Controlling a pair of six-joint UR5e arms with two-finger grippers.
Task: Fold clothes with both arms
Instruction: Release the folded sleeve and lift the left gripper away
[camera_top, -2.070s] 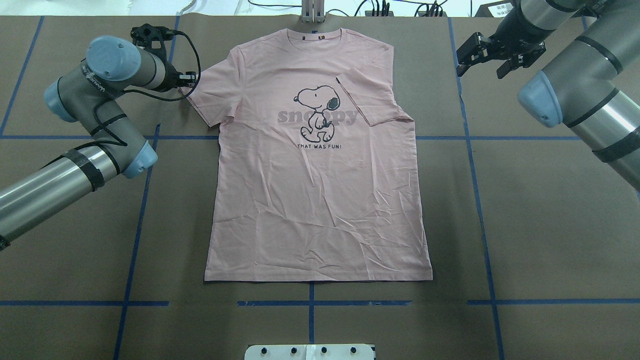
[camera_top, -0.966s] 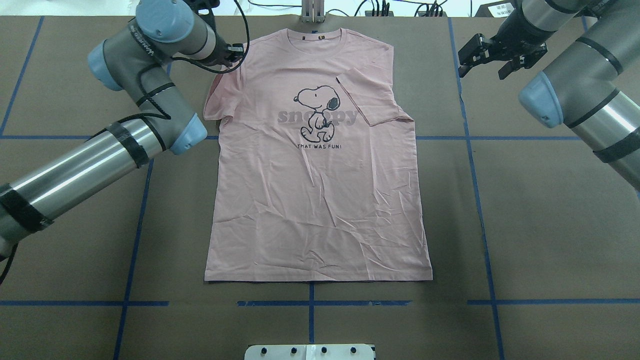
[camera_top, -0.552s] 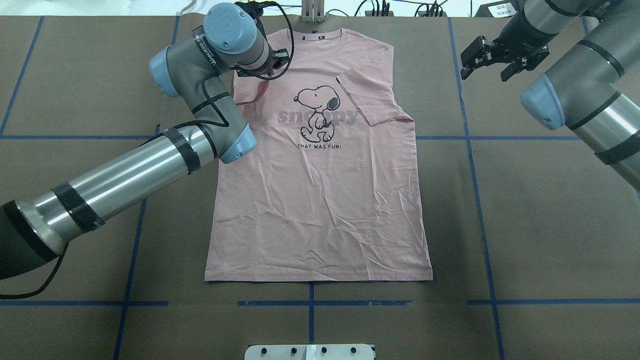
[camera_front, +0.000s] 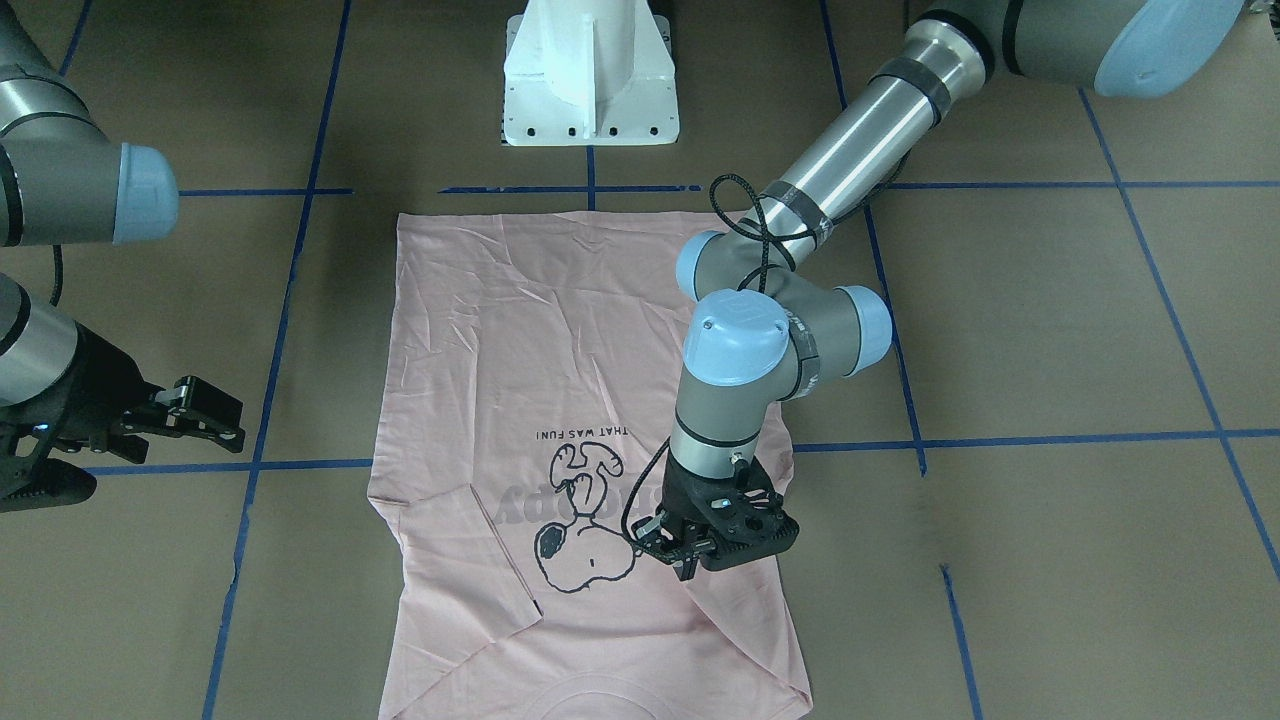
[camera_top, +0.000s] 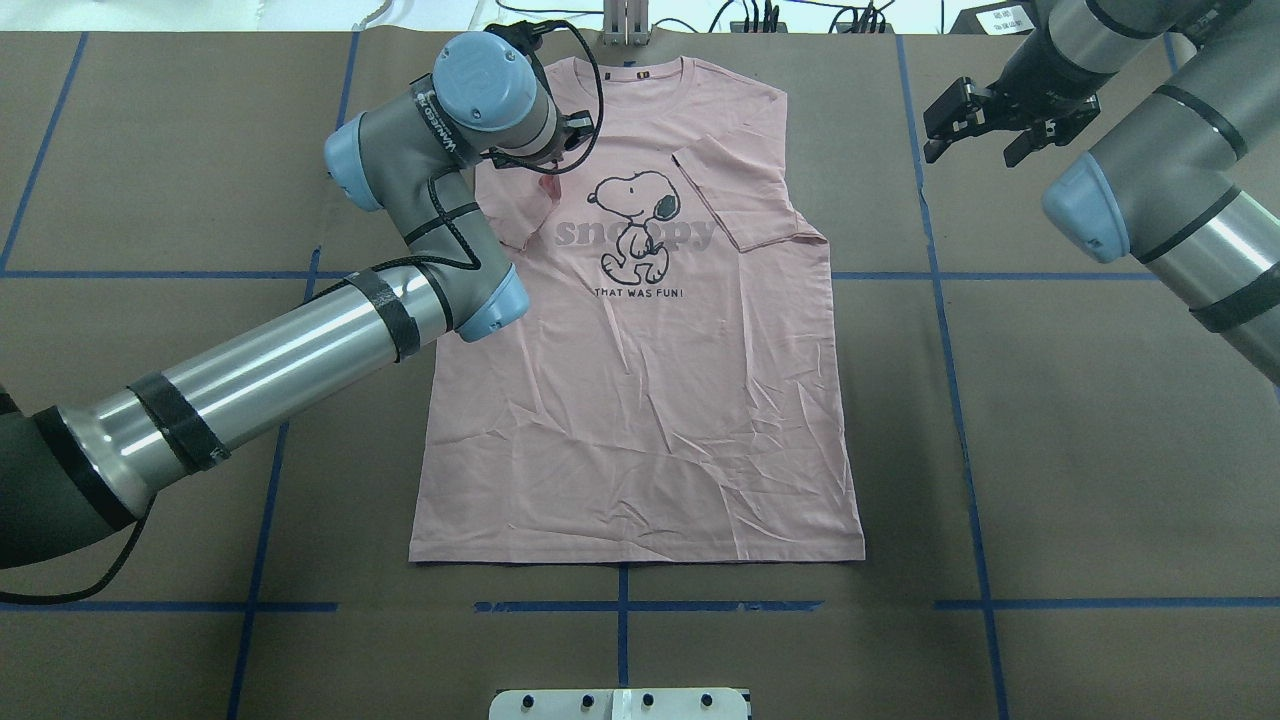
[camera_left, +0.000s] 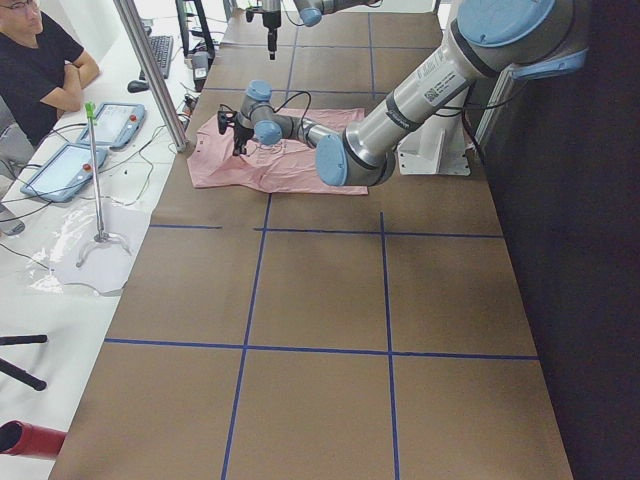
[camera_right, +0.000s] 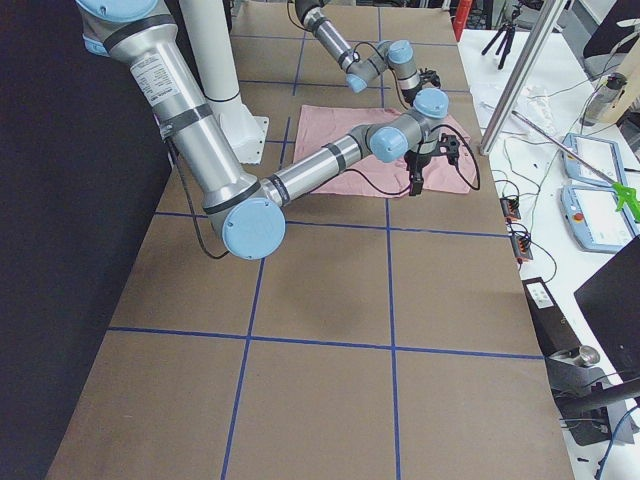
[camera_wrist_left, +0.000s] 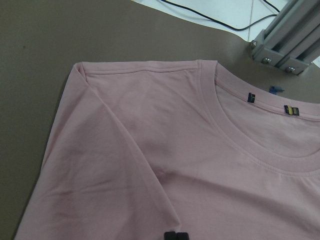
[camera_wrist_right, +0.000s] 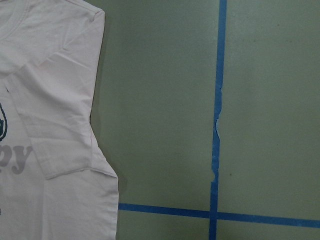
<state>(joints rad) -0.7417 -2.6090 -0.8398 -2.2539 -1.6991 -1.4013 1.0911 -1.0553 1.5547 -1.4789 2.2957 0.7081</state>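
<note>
The pale pink T-shirt (camera_top: 640, 400) lies flat and face up on the brown table, collar at the far edge. Its right sleeve (camera_top: 745, 200) is folded in onto the chest. My left gripper (camera_front: 687, 558) is low over the chest beside the dog print (camera_top: 635, 220), shut on the left sleeve (camera_top: 510, 215), which is drawn in over the body. In the left wrist view the fingertips (camera_wrist_left: 175, 236) are pressed together on a cloth ridge. My right gripper (camera_top: 982, 128) hangs open above bare table, right of the shirt's shoulder, holding nothing.
A white pedestal base (camera_front: 590, 75) stands at the robot's edge below the hem. An aluminium post (camera_top: 625, 22) and cables sit just past the collar. Blue tape lines (camera_top: 950, 300) cross the table. A person (camera_left: 40, 70) sits at a side desk with tablets.
My left arm swung right from the shirt's left edge, carrying the left sleeve inward over the chest. The right arm has barely moved.
</note>
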